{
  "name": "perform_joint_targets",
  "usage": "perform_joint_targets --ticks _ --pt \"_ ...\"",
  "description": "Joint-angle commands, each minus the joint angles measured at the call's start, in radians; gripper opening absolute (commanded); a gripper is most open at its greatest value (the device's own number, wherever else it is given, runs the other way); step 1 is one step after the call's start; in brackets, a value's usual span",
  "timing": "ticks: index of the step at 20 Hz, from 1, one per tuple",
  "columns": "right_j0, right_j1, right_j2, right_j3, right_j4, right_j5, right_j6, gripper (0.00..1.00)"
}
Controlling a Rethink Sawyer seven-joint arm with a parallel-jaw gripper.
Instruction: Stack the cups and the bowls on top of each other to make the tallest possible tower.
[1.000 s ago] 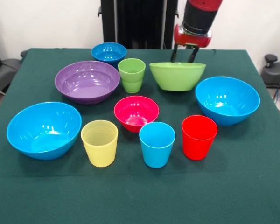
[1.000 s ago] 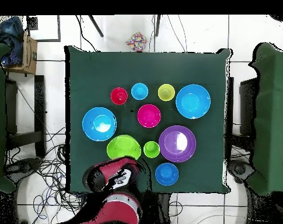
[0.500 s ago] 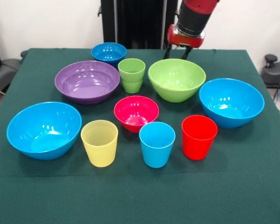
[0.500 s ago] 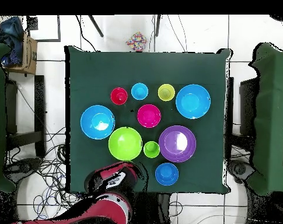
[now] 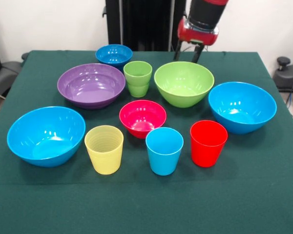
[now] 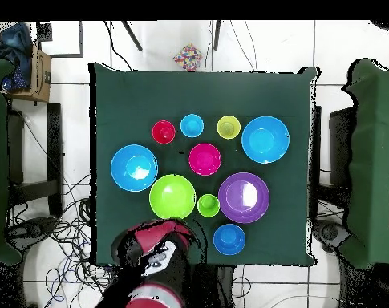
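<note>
Gripper [image 5: 188,52] hangs spread and empty behind lime-green bowl [image 5: 184,83], whose rim hides its fingertips.

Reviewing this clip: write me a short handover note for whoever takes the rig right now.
Gripper: open, holding nothing, raised just behind the lime-green bowl.
All ten pieces stand apart and upright on the table: purple bowl, dark blue bowl, green cup, lime-green bowl, pink-red bowl, two large light blue bowls, yellow cup, light blue cup, red cup.
Done: nothing stacked.
Left: the whole tower.
</note>
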Motion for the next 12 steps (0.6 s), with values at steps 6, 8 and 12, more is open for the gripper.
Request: perform_joint_targets --ticks 6,8,12 --pt "0.040 -0.376 0.007 0.024 0.217 0.488 0.163 1.00" --pt "0.047 -0.408 0.002 0.016 0.248 0.510 0.175 1.00" --pt "0.079 -0.438 -0.017 -0.003 0.291 0.545 0.198 1.00"
